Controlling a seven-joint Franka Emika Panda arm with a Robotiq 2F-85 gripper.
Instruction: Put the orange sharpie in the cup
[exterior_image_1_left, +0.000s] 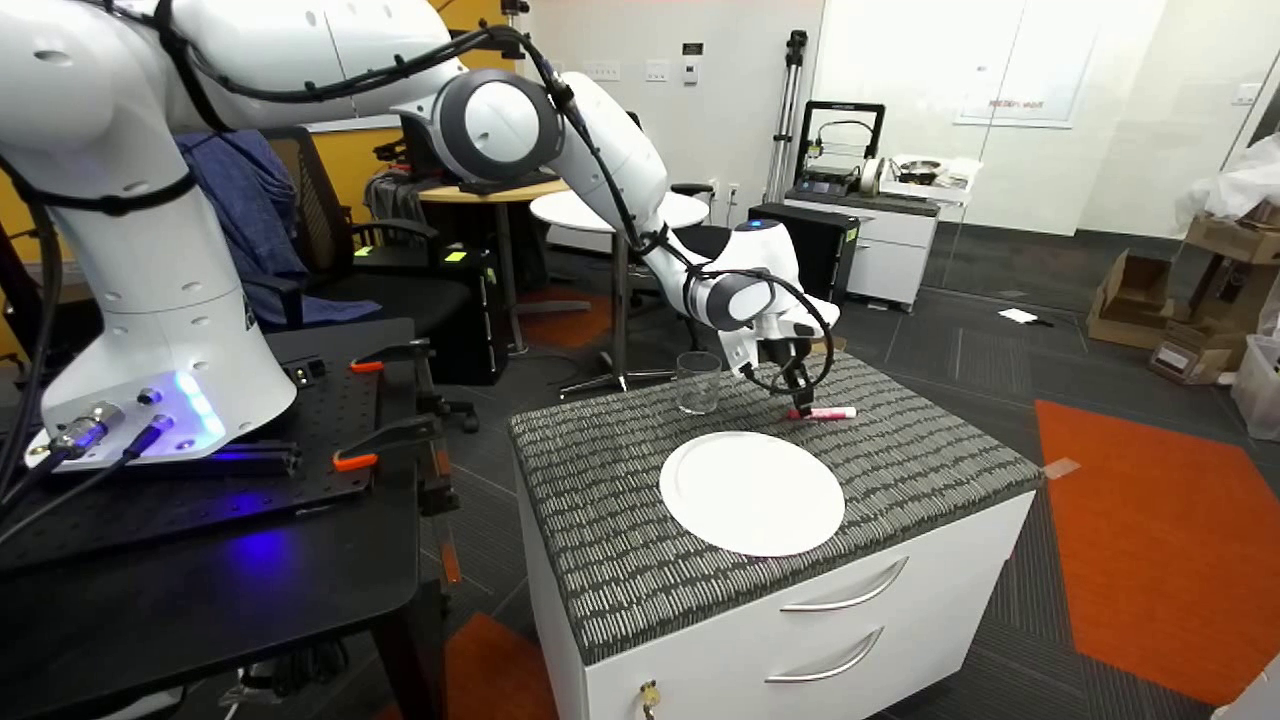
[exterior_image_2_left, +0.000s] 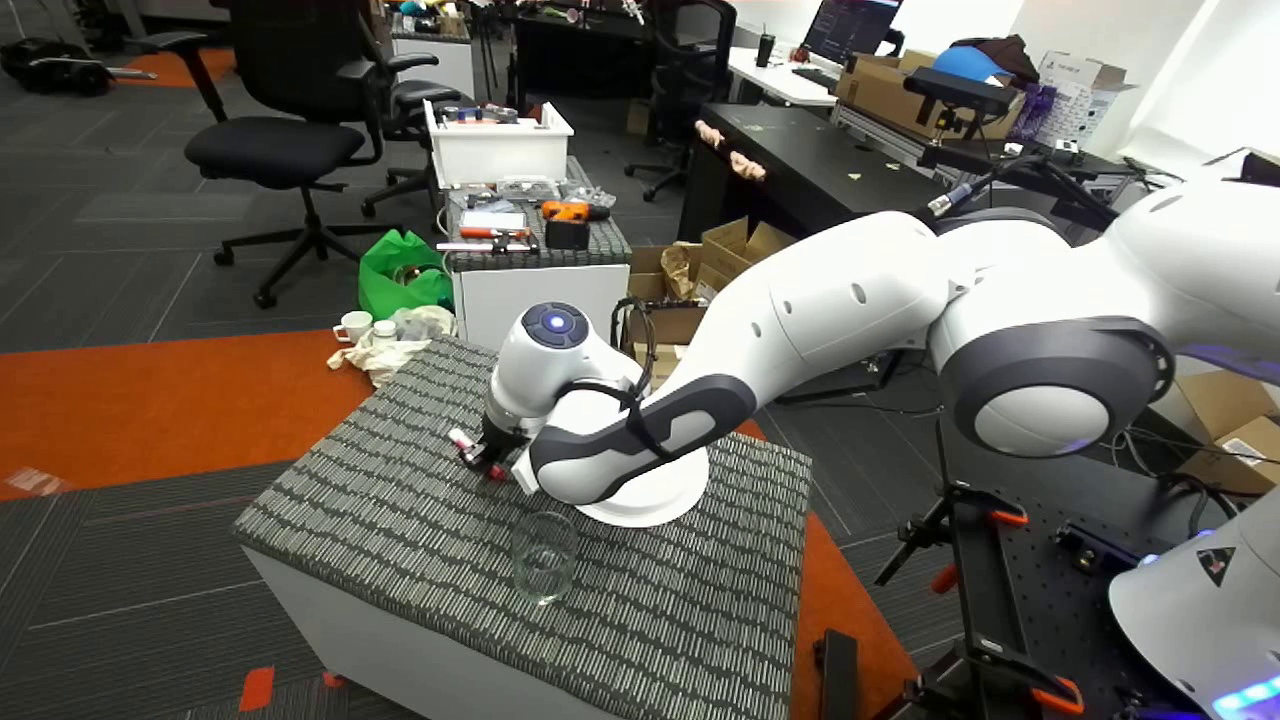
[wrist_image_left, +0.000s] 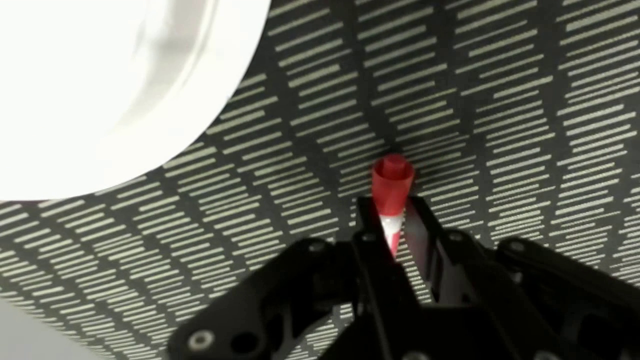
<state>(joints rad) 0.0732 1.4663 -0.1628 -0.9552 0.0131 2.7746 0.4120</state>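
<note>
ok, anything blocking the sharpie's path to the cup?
Nothing visible. Between the sharpie and the clear cup lies only patterned tabletop; the white plate sits to one side of that path in both exterior views.

Your white arm (exterior_image_1_left: 612, 130) presents grey joint rings (exterior_image_2_left: 1040, 360) and strapped black cabling (exterior_image_1_left: 508, 38) above its base (exterior_image_1_left: 165, 345), which bears a blue light (exterior_image_1_left: 200, 403).
</note>
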